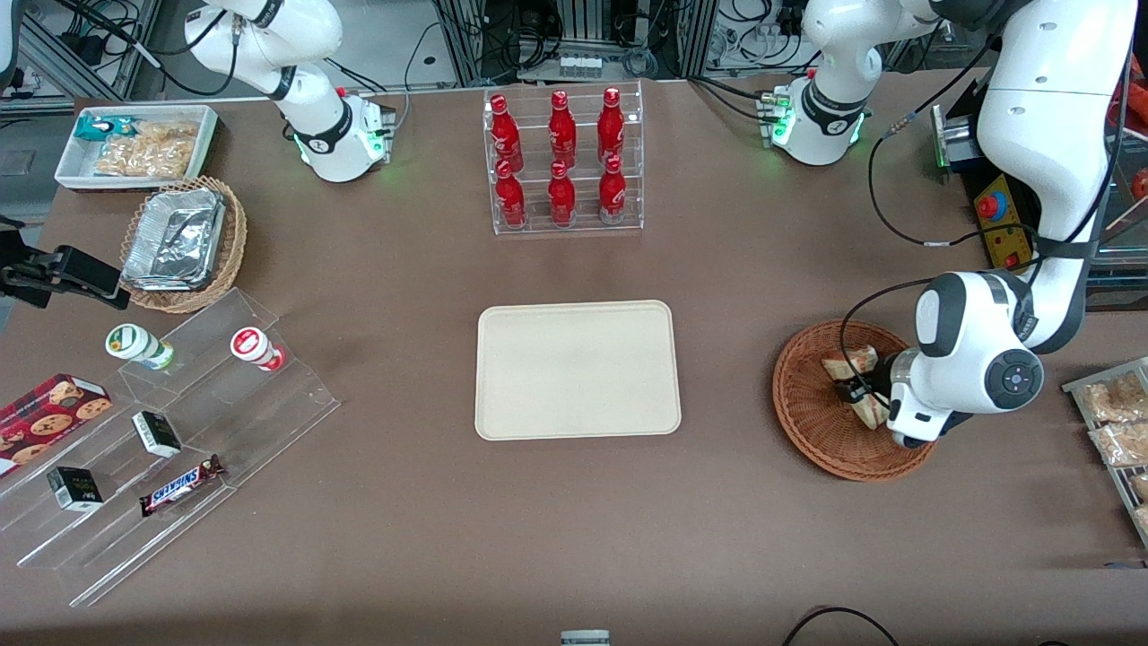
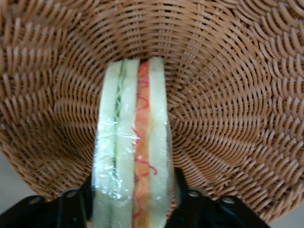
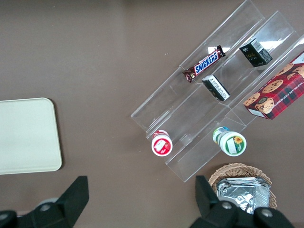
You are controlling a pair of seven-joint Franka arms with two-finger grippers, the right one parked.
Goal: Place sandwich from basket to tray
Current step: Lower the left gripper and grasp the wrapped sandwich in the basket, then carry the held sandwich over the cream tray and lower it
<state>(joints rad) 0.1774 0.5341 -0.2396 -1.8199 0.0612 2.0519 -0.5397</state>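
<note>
The sandwich (image 2: 133, 142), a plastic-wrapped wedge of white bread with green and red filling, lies in the reddish-brown wicker basket (image 2: 228, 95). My left gripper (image 2: 133, 204) is down in the basket with a black finger (image 2: 190, 204) pressed against each flat side of the sandwich. In the front view the gripper (image 1: 854, 392) is low in the basket (image 1: 807, 422), and pale bread (image 1: 847, 362) shows beside its fingers. The cream tray (image 1: 574, 368) lies bare at mid-table, toward the parked arm from the basket.
A clear rack of red bottles (image 1: 563, 161) stands farther from the front camera than the tray. Bagged snacks (image 1: 1117, 413) lie at the working arm's end. Acrylic stepped shelves (image 1: 179, 431), a tan basket with foil containers (image 1: 179, 238) and a white bin (image 1: 134, 144) sit at the parked arm's end.
</note>
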